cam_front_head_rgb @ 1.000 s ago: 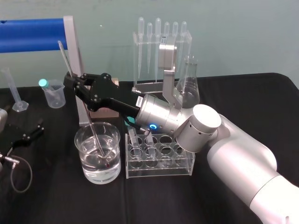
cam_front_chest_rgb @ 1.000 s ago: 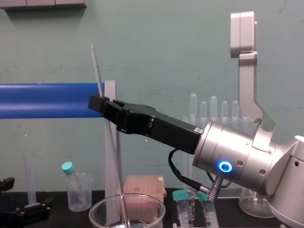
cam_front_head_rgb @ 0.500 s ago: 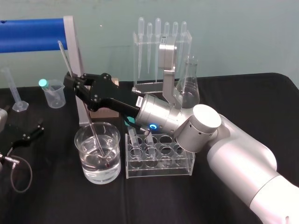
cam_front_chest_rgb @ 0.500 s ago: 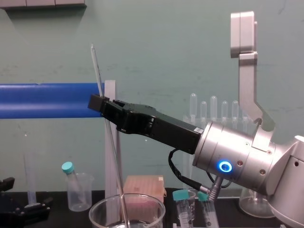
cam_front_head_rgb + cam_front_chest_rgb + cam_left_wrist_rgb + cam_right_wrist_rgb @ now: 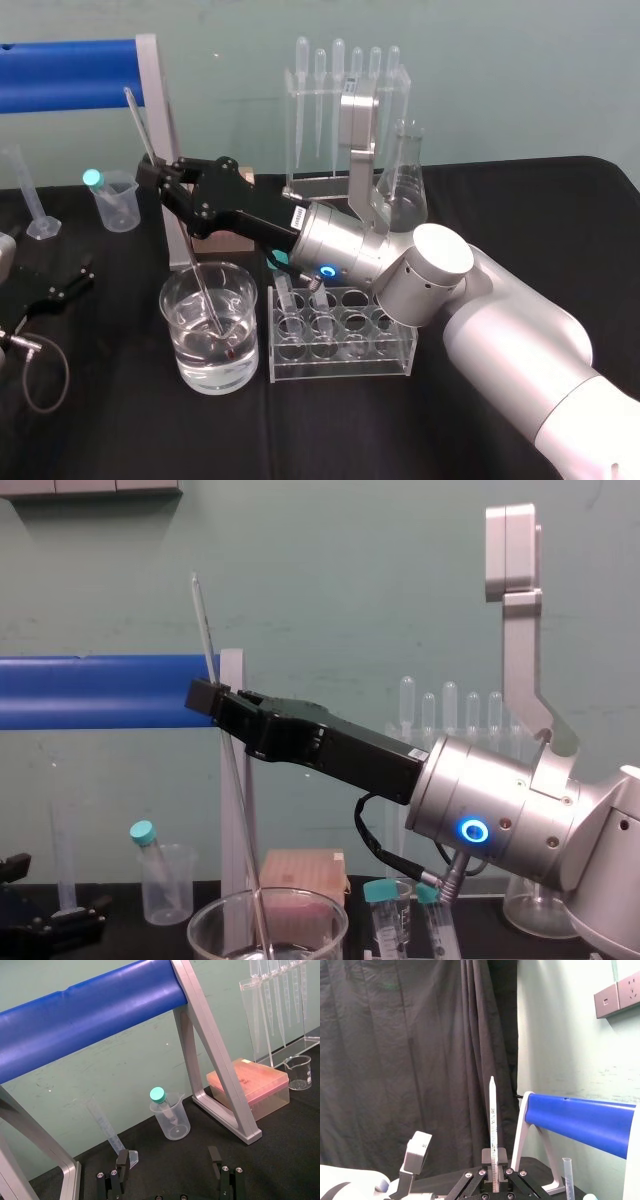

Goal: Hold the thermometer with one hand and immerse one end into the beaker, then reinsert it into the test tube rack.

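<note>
**Student:** What do the fingers hold?

**Instructor:** Right hand [image 5: 160,171]: black fingers [image 5: 205,695] clenched on the thermometer [image 5: 203,620]. They grip the upper stem, well above the beaker [image 5: 166,297]. A short length of stem projects above the grip.

**Student:** And the rod below the grip?

**Instructor:** It slants down into the beaker, with the reddish tip under the water, near the bottom. Whether it touches the glass cannot be told. Immersion appears done. The return to the test tube rack [image 5: 340,350], just beside the beaker, is not yet done.

**Student:** How will it handle?

**Instructor:** Judged light, stiff, smooth and brittle. Held this high, the long free lower end may swing. Lift it straight clear of the beaker's rim before any sideways travel. Grip the stem, never the bulb, with modest force.

**Student:** The other arm?

**Instructor:** Left hand [image 5: 65,285]: parked above the desk [image 5: 130,430], to the beaker's left, fingers spread, grasping nothing.
</note>
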You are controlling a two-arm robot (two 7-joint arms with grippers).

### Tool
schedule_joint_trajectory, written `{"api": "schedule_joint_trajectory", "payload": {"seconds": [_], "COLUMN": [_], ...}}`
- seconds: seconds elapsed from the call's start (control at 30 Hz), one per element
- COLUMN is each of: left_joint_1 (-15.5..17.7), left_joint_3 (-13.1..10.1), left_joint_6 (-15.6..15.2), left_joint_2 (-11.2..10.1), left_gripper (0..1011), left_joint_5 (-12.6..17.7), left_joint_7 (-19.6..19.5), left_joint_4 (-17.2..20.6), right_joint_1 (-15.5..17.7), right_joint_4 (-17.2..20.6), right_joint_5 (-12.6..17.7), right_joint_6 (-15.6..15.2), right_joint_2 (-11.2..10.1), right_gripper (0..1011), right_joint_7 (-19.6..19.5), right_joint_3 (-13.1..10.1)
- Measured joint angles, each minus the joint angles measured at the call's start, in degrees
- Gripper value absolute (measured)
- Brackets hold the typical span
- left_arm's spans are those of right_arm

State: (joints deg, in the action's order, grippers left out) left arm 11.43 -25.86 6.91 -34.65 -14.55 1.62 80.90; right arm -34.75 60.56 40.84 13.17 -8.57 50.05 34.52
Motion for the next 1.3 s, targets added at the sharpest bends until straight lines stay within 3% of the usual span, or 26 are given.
{"api": "schedule_joint_trajectory", "payload": {"seconds": [1.3], "left_joint_1": [0.0], "left_joint_3": [0.0], "left_joint_6": [0.0], "left_joint_2": [0.0], "left_gripper": [1008], "left_joint_5": [0.0], "left_joint_7": [0.0], "left_joint_4": [0.0], "right_joint_1": [0.0], "right_joint_4": [0.0], "right_joint_5": [0.0], "right_joint_6": [0.0], "right_joint_2": [0.0], "right_gripper": [58], "right_joint_7": [0.0], "right_joint_3": [0.0]}}
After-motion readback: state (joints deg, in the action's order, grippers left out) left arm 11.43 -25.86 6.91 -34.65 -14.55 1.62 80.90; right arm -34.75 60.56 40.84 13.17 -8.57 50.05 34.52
